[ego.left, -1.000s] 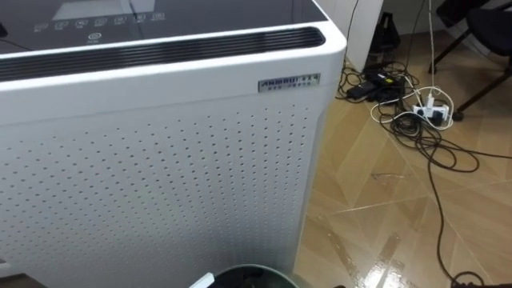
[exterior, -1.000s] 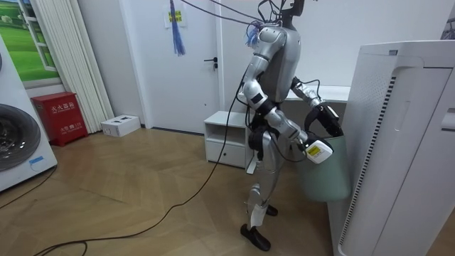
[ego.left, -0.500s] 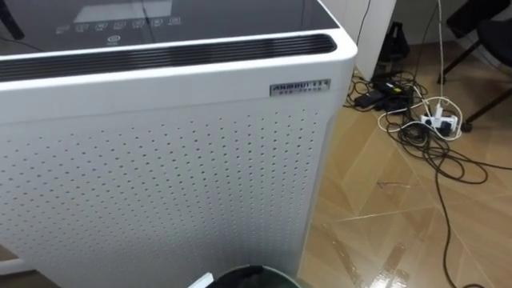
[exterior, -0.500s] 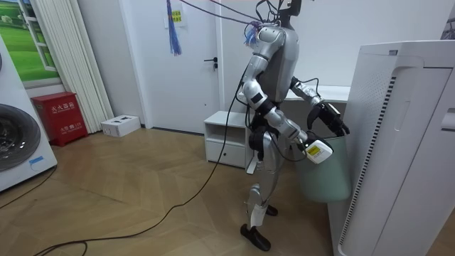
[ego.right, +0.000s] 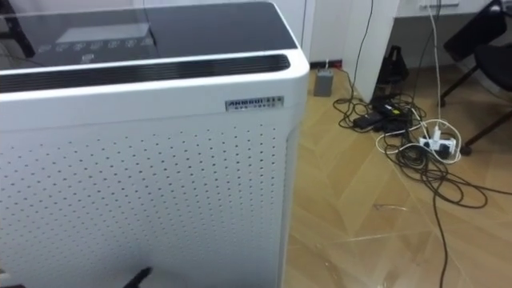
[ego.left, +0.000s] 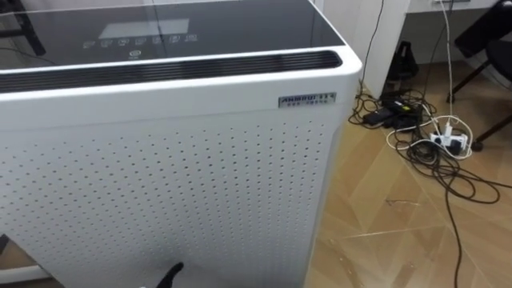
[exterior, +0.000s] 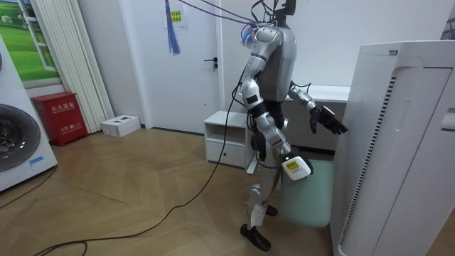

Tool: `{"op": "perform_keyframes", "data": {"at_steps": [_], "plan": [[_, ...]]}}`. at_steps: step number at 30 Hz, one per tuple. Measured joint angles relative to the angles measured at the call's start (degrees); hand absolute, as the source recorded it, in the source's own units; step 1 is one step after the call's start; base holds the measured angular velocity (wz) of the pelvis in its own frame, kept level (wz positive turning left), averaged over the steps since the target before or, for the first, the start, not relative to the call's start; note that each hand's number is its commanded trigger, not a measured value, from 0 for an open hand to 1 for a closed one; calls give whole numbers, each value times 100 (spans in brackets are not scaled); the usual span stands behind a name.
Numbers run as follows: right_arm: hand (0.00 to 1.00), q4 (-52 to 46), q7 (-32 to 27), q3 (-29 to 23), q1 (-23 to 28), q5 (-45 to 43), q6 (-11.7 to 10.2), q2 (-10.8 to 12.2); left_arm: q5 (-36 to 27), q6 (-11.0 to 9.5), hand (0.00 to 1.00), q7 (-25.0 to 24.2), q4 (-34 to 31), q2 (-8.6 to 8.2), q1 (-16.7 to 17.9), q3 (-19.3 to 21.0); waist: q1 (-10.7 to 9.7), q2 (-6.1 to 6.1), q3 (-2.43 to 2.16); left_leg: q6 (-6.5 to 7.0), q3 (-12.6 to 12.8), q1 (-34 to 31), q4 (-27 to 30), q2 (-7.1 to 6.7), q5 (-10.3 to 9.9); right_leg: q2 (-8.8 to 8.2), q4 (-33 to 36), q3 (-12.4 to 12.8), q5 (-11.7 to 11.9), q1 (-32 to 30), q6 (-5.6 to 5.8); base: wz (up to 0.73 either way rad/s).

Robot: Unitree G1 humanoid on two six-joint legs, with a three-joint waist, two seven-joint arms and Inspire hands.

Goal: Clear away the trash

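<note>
1. Left hand (exterior: 328,119): held out before the purifier (ego.left: 176,176), fingers wide, empty.
2. Right hand (exterior: 295,167): low, near the purifier; its fingers are closed on the bin's rim.
3. Bin (exterior: 313,199): held by the right hand, just beside the purifier.

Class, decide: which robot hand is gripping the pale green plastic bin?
Probably the right robot hand: it hangs low at the rim of the pale green plastic bin. The left robot hand is raised, open, above it beside the tall white perforated cabinet.
</note>
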Motion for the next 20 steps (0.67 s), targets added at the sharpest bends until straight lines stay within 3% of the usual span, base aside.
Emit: {"op": "perform_keyframes", "data": {"at_steps": [4, 6, 10, 12, 17, 20], "plan": [[100, 573, -93, -346, -11, 41, -17, 119, -98, -91, 0, 199, 759, -84, -30, 34, -16, -32, 0, -1, -9, 74, -42, 2, -1, 12, -24, 10, 2, 81, 3, 0], [100, 945, -104, -582, -13, 40, -28, 269, -138, -84, 0, 253, 1374, -257, -44, 205, -65, -29, -11, -8, -15, 149, -71, 12, -5, 35, -92, 22, 5, 131, 6, 0], [100, 1463, -148, -896, -49, 246, -58, 432, -362, -107, 0, 325, 1918, -471, -20, 445, -26, -43, -9, -10, 10, 155, -113, 19, -6, 47, -94, 75, 6, 133, 5, -5], [100, 1820, -141, -1129, -103, 313, -60, 531, -413, -108, 0, 327, 2511, -618, -98, 799, -14, -55, -11, -10, 31, 158, -139, 20, -6, 48, -107, 76, 6, 129, 5, -6], [100, 2245, -152, -1544, -144, 469, -55, 712, -457, 15, 0, 311, 3235, -733, -80, 1347, -18, -106, -4, -8, 12, 132, -157, 12, -7, 43, -161, 55, 7, 134, 13, 2], [100, 2429, -152, -1547, -260, 492, -49, 716, -462, 137, 0, 313, 3494, -765, -104, 1374, -33, -116, -5, -7, -4, 125, -157, 10, -8, 41, -177, 36, 7, 144, 16, 2]]}}
